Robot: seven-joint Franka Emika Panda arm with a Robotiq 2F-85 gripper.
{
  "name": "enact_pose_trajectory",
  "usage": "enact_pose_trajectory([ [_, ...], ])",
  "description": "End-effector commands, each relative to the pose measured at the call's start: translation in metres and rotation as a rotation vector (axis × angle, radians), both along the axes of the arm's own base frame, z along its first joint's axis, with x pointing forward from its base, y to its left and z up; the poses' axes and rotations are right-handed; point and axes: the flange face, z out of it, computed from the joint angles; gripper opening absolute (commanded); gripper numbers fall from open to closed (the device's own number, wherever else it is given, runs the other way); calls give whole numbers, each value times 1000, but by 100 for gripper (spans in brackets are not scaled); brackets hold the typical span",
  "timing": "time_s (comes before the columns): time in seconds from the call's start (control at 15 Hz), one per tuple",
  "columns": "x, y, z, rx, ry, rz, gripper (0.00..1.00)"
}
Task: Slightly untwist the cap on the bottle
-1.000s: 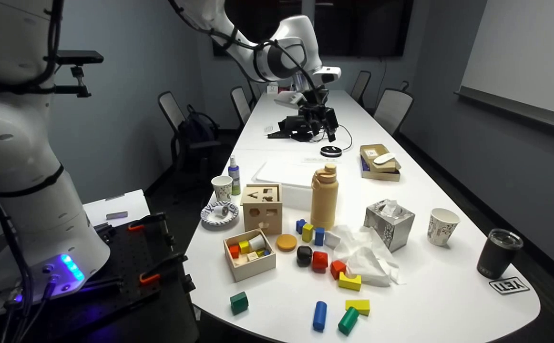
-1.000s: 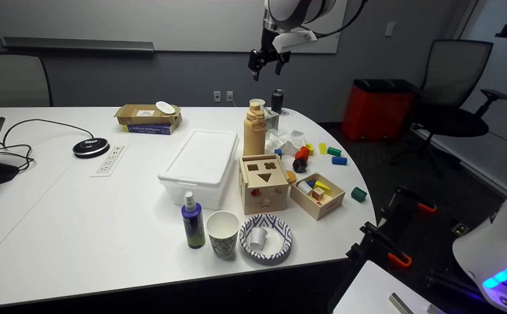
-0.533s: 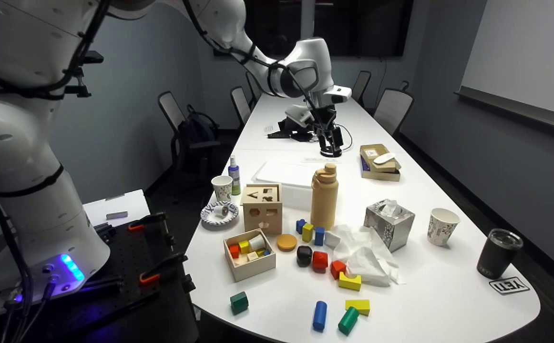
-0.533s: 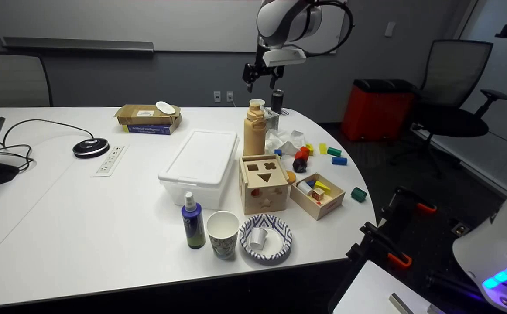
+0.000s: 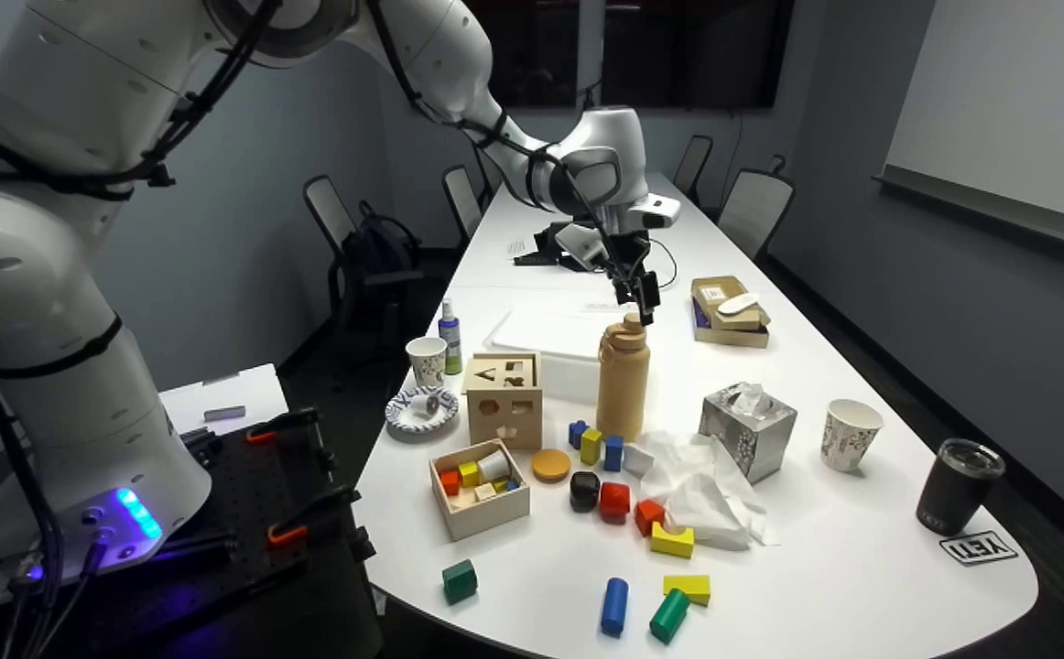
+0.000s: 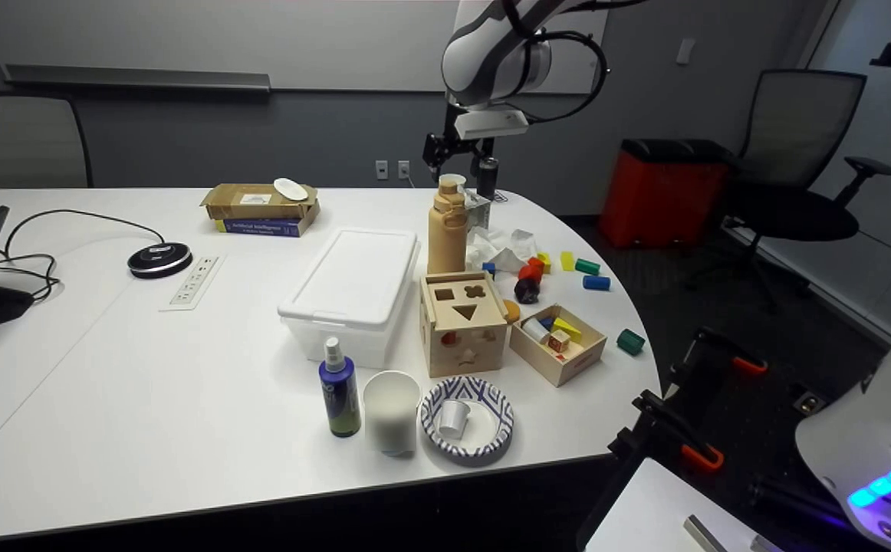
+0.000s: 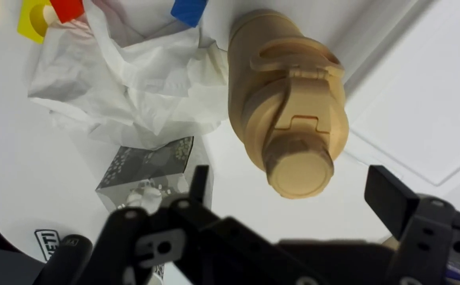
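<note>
The tall tan bottle [image 5: 622, 394] stands upright on the table and also shows in an exterior view [image 6: 446, 239] and in the wrist view [image 7: 249, 67]. Its small round tan cap [image 7: 302, 174] is on top; it also shows in both exterior views [image 5: 634, 322] [image 6: 448, 186]. My gripper [image 7: 292, 189] is open and empty, its fingertips pointing down a little above the cap. In the wrist view the cap lies between the two fingers, apart from both. The gripper also shows in both exterior views [image 5: 636, 302] [image 6: 458, 165]. The bottle's carry loop [image 7: 297, 55] is folded at its shoulder.
A silver tissue box [image 5: 748, 432] and crumpled white tissue [image 5: 701, 490] lie beside the bottle. A lidded clear bin [image 6: 353, 284] and a wooden shape box [image 6: 463, 326] stand close to it. Several coloured blocks, paper cups and a black cup [image 5: 959, 485] are on the table.
My arm and open gripper have come down and closer to the top of the bottle. The bottle and the other things on the table have not moved.
</note>
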Motion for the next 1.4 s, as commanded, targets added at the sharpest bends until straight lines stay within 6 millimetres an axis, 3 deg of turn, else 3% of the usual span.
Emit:
enact_pose_trajectory([
  [0.0, 10, -1, -2, 13, 14, -16, 100],
  [0.07, 11, -1, -3, 10, 9, -20, 84],
  [0.13, 12, -1, -3, 10, 9, -19, 74],
  [0.6, 14, 6, -6, 9, 11, -4, 20],
  [1.33, 17, 12, -3, 35, 36, 156, 20],
])
